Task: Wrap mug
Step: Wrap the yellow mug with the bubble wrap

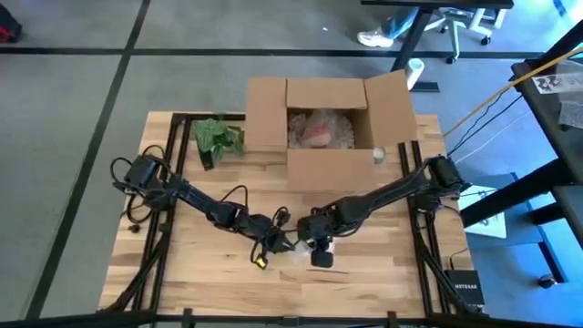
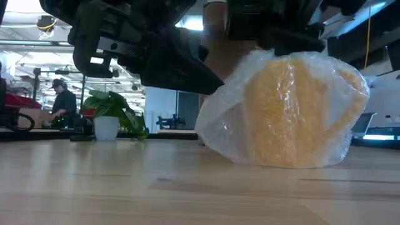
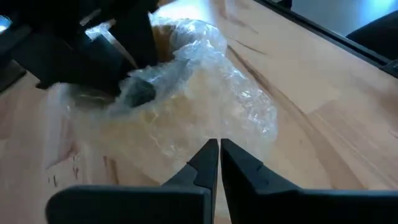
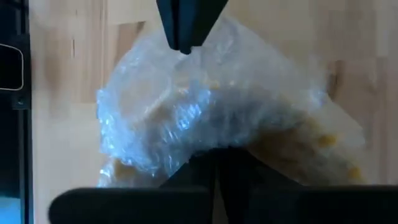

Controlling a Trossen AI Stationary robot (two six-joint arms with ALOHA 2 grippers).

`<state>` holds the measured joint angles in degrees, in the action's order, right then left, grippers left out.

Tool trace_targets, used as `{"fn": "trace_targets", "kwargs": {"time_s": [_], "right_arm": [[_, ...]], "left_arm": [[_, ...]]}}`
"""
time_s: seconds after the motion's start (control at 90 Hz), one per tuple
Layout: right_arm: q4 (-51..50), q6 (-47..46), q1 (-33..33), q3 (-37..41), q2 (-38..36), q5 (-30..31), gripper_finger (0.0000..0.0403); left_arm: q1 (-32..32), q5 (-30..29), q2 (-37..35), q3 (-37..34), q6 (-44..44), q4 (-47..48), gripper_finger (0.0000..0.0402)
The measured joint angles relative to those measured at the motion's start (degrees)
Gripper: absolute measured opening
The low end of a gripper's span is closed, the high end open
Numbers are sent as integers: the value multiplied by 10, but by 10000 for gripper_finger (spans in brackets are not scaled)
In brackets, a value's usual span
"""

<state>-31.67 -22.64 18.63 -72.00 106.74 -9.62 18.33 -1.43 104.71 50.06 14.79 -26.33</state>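
Your right hand (image 4: 214, 163) has its fingers pressed together on a fold of the bubble wrap (image 4: 205, 106) covering the mug (image 2: 294, 112), pinching it from above. Your left hand (image 3: 219, 163) sits just beside the bundle on the opposite side, its fingers pressed together too, tips at the edge of the plastic; whether any film is caught between them you cannot tell. The yellow mug stands wrapped on the bench (image 1: 182, 273) near the middle of its front edge, the film bunched loosely around it. Behind, toward the rear edge, an open cardboard box (image 1: 330, 128) holds packing material, and a green plant (image 1: 217, 138) lies near the rear left corner
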Motion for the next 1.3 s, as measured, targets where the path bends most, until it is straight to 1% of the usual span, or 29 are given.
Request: {"fn": "trace_targets", "kwargs": {"time_s": [0.067,0.267,0.622,0.722,0.833,0.967,1.111,1.3], "right_arm": [[-8,0,0,-6,-1,6,0],[-49,2,1,-34,-37,31,0],[-192,0,24,-124,-57,91,0],[-214,0,33,-153,-57,111,0],[-202,7,36,-164,-57,112,0],[-181,21,35,-163,-47,96,0],[-139,33,32,-135,-21,56,0],[-83,34,14,-82,33,-24,0]], "left_arm": [[0,0,0,0,0,0,0],[0,0,0,0,-2,1,0],[0,0,0,0,-3,5,0],[0,0,0,0,-3,4,0],[0,0,0,0,-3,4,0],[0,0,0,0,-3,2,0],[0,0,0,0,-2,2,0],[0,1,0,0,0,1,0]]}}
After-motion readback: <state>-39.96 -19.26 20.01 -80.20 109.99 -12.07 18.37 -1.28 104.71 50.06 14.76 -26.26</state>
